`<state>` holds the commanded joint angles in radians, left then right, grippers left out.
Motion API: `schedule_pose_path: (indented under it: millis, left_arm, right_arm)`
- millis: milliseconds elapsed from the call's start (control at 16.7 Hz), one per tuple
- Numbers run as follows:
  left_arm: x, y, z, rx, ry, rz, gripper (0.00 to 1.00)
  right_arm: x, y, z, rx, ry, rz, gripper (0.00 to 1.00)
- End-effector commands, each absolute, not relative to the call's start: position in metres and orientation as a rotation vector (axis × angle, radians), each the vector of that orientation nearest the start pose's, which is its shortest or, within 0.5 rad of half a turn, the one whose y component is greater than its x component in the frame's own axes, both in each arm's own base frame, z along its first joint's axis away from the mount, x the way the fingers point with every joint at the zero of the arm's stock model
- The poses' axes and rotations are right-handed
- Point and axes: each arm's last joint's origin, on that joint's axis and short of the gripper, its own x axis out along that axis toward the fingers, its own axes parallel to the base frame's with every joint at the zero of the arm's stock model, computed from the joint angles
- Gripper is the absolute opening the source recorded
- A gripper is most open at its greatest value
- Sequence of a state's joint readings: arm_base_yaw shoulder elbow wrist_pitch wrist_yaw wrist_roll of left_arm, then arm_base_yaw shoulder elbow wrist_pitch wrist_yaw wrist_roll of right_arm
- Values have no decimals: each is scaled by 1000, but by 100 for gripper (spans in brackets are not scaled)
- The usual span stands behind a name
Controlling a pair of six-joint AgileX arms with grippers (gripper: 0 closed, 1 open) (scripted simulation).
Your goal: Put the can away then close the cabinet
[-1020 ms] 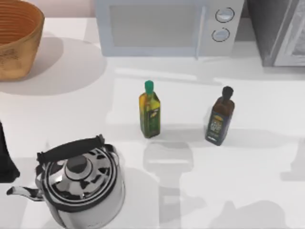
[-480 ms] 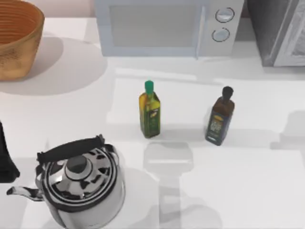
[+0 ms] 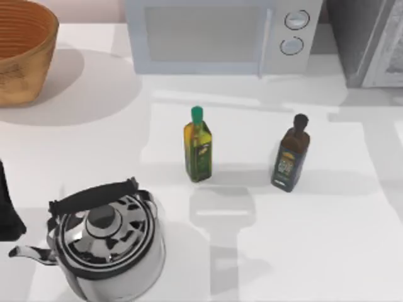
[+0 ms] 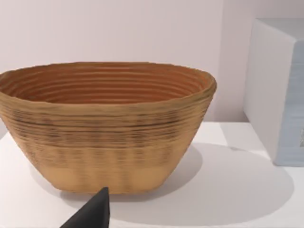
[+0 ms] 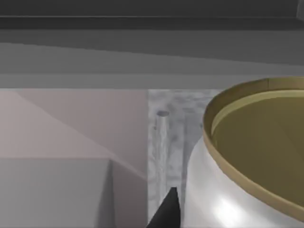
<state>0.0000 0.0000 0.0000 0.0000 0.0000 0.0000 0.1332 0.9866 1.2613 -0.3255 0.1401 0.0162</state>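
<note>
Shadow sliding back on the table's right side since a second ago, right gripper [image 5: 167, 211] clamped on the can [image 5: 242, 166], nearing the cabinet [image 5: 166, 137].

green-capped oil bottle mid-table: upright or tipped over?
Upright. In the top view the green-capped yellow oil bottle stands on its base on the white table, cap up, beside the dark brown sauce bottle, also standing.

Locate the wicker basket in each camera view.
Top view: wicker basket at the table's upper left corner.
Left wrist view: close ahead, upright on the table.
Right wrist view: faces the can and cabinet instead.
Shared landmark: the microwave, beside the basket in top and left wrist views.
</note>
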Motion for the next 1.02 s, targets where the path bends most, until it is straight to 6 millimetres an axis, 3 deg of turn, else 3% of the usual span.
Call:
schedule_pose_path:
  millis: [180, 420, 1020]
  left_arm:
    - [106, -1, 160, 0, 0, 0, 100]
    - [106, -1, 160, 0, 0, 0, 100]
    - [106, -1, 160, 0, 0, 0, 100]
  right_arm:
    - [226, 35, 476, -3, 38, -1, 0]
    - [251, 45, 504, 0, 11, -2, 0]
    - [263, 47, 513, 2, 7, -5, 0]
